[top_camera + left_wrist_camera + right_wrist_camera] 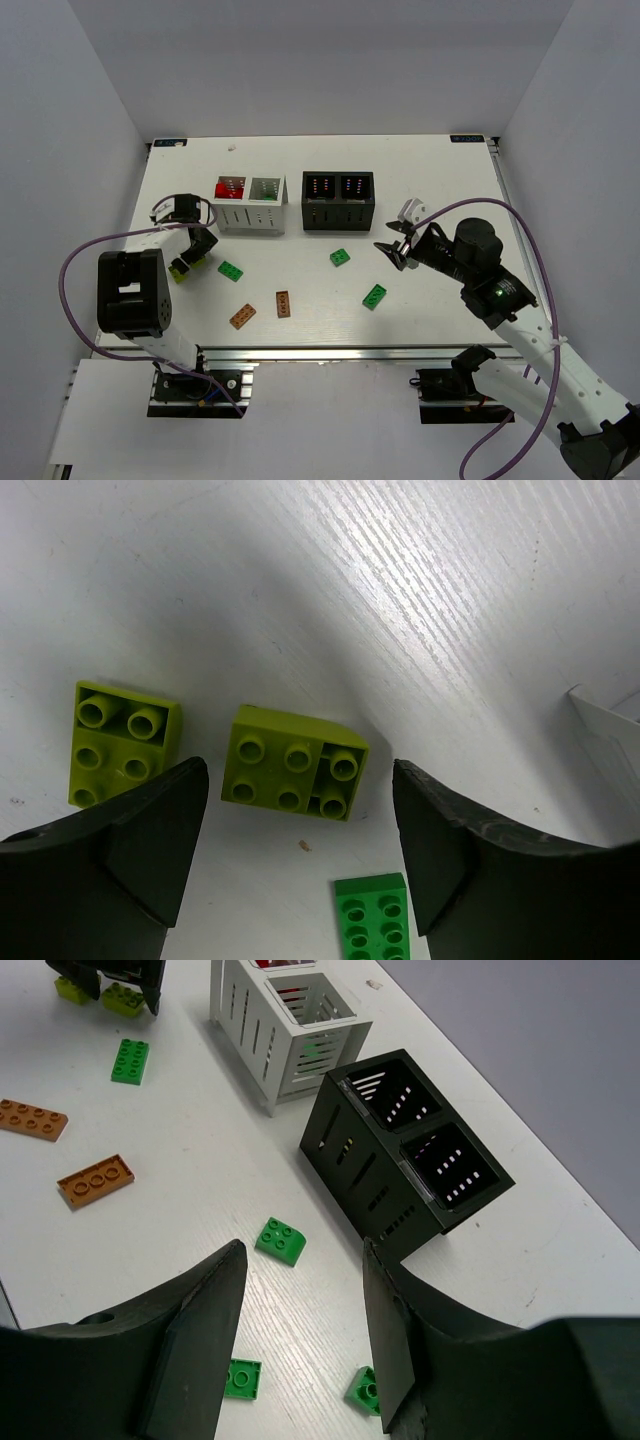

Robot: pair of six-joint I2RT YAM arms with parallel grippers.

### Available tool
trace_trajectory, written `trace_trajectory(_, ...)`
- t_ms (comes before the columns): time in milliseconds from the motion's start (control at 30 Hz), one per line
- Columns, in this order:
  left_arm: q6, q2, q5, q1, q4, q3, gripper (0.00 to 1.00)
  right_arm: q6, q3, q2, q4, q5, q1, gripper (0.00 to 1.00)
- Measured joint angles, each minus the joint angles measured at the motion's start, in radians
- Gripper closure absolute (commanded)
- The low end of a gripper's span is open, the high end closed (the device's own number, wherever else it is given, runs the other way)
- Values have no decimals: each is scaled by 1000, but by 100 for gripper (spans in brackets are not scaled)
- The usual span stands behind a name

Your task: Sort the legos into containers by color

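Two yellow-green legos [295,762] [122,742] lie on the white table, close together. My left gripper [300,840] hangs open just above them, and the nearer brick sits just ahead of the gap between its fingers [150,840]. In the top view this gripper [192,255] is left of the white container [252,215], whose left compartment holds red legos [231,187]. The black container [338,212] stands to its right. My right gripper [392,255] is open and holds nothing, hovering over green legos [281,1241] [240,1377] [365,1388].
Another green lego [231,269] and two brown-orange plates [242,316] [283,303] lie in the front middle of the table. In the left wrist view, a corner of the white container [605,720] shows at the right edge. Grey walls enclose the table.
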Motion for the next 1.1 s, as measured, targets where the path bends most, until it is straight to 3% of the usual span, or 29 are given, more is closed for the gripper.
trace_trajectory(267,11,0,41,0,18,0,31,0,0,-9,0,0,0,44)
trace_trajectory(667,22,-3,89,0,43,-5,45,0,0,-10,0,0,0,44)
trace_trajectory(833,9,-28,114,0,45,-23,66,0,0,-10,0,0,0,44)
trace_trajectory(1100,-5,-177,154,0,43,-64,80,0,0,-11,0,0,0,44)
